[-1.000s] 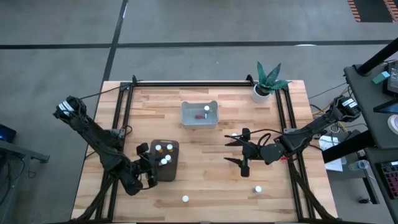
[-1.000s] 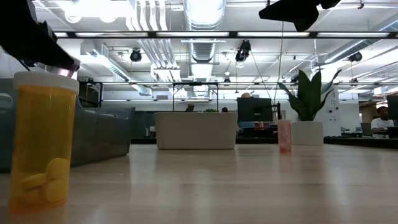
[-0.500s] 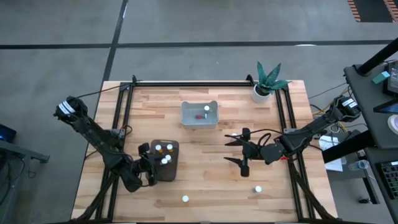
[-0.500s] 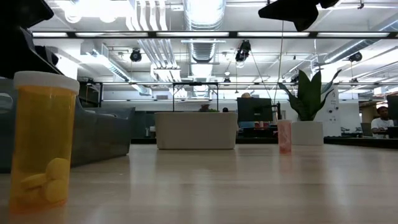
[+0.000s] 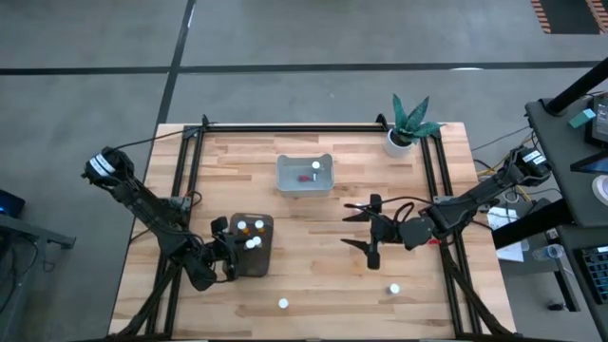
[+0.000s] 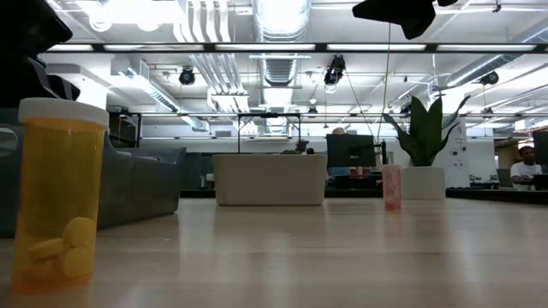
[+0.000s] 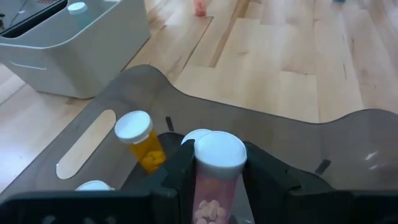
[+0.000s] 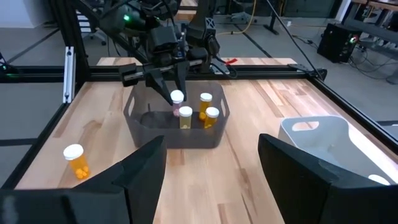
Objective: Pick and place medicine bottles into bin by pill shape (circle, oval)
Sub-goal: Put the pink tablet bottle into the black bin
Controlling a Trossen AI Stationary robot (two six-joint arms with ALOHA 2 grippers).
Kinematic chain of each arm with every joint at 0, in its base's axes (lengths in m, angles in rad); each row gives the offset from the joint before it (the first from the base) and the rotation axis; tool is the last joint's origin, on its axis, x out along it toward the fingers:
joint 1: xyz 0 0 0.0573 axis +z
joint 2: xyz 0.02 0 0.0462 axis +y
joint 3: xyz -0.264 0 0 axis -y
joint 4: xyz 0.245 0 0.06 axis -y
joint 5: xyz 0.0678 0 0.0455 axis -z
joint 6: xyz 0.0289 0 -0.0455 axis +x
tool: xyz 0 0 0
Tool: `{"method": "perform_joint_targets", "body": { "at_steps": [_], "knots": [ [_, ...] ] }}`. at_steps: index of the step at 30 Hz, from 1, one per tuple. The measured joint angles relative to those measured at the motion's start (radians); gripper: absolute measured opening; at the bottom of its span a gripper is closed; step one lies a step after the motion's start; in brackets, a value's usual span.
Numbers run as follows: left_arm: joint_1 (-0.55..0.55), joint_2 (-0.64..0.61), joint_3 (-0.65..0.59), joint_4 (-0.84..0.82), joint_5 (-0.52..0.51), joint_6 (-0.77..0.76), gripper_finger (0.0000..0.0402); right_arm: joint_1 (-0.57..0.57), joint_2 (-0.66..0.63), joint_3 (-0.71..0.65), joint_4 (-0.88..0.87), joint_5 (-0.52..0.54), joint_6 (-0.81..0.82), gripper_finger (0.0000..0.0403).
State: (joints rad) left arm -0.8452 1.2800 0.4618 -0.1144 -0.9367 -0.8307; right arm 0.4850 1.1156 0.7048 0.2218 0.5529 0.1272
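Over on the left, the left gripper (image 5: 237,255) hangs at the near edge of the dark bin (image 5: 255,245) — and its fingers (image 7: 176,171) are clamped on a pink bottle (image 7: 216,180) with a white cap, pale round pills showing through its body. Just beyond that held bottle, inside the dark bin, an amber bottle (image 7: 139,139) leans over, with another white cap peeking out right behind the held one. From the right wrist view three more capped bottles (image 8: 199,110) stand in the bin beside the gripper's load.

Ahead of the gripper and past the dark bin sits the white bin (image 5: 305,175), with one white-capped bottle (image 5: 316,167) and a small pink one inside it.

Nearer the table's front edge, a lone amber bottle (image 5: 283,304) stands on the wood (image 5: 313,256), well clear of both grippers — the low view shows yellow oval pills at its bottom.

Moving right, the right gripper (image 5: 364,232) hovers over the table by a standing pink bottle, fingers spread wide, holding nothing. Another bottle (image 5: 394,289) stands near the front edge, in front of it. At the far right corner, a potted plant (image 5: 408,123).
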Motion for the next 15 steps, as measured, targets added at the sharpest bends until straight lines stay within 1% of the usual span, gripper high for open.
{"method": "perform_joint_targets", "body": {
  "at_steps": [7,15],
  "knots": [
    [0.001,0.0,-0.003,0.003,-0.002,-0.026,0.0096,-0.002,0.0,0.0,0.0,0.0,0.003,0.0247],
    [0.001,0.0,-0.004,0.002,-0.005,-0.028,0.0139,-0.002,0.0,0.0,0.0,-0.001,0.002,0.0247]
  ]
}}
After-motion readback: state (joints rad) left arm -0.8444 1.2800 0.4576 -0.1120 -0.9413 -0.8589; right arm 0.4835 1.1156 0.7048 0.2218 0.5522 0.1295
